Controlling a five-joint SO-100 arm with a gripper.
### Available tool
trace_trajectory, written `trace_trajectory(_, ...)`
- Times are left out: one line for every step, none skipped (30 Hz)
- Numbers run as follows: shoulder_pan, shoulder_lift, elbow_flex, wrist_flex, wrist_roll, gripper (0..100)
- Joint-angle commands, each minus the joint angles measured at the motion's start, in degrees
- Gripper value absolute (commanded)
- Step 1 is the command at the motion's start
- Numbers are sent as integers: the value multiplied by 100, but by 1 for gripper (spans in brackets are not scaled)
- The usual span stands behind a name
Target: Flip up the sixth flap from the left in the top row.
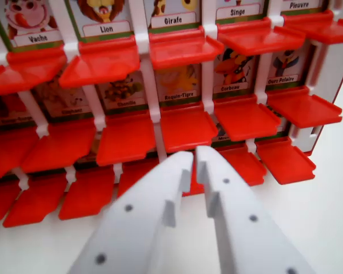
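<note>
The sixth flap cannot be picked out for certain: the board's left edge is running out of frame, so counting from the left is not possible here. Of the top row, five red flaps are showing, all lying flat and down under cards labelled Vache, Lion, Girafe, Singe and Pieuvre. If those are the last five of the row, the Girafe flap (184, 49) or one of its neighbours is likely the target, but that is a guess.

The gripper (194, 157) is hovering low over the bottom rows, its two white fingers nearly closed with only a thin slit between them, holding nothing. It is well short of the top row, so the approach is only beginning. Next it needs to be reaching up and forward, getting a fingertip under the chosen flap's front lip.

The flaps are glossy moulded plastic with raised rims, hinged on a white frame (150, 97). The board is lying on a pale table (331, 228).
</note>
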Motion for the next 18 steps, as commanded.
trace_trajectory(-35,-123,-958,-105,-35,0)
trace_trajectory(-26,-220,-1037,-114,-35,0)
trace_trajectory(-18,-290,-1090,-149,-35,0)
trace_trajectory(-9,-360,-1151,-167,-44,0)
trace_trajectory(0,-431,-1195,-202,-53,0)
trace_trajectory(0,-510,-1230,-246,-62,0)
trace_trajectory(18,-589,-1310,-246,-62,0)
trace_trajectory(26,-659,-1371,-246,-79,0)
trace_trajectory(35,-747,-1459,-246,-88,0)
trace_trajectory(44,-835,-1547,-246,-88,0)
trace_trajectory(53,-905,-1617,-246,-88,0)
trace_trajectory(62,-976,-1687,-246,-88,0)
trace_trajectory(62,-1046,-1749,-246,-88,0)
trace_trajectory(70,-1099,-1793,-246,-79,0)
trace_trajectory(70,-1151,-1837,-246,-70,0)
trace_trajectory(79,-1204,-1872,-255,-62,0)
trace_trajectory(79,-1248,-1898,-264,-53,0)
trace_trajectory(88,-1283,-1916,-272,-44,0)
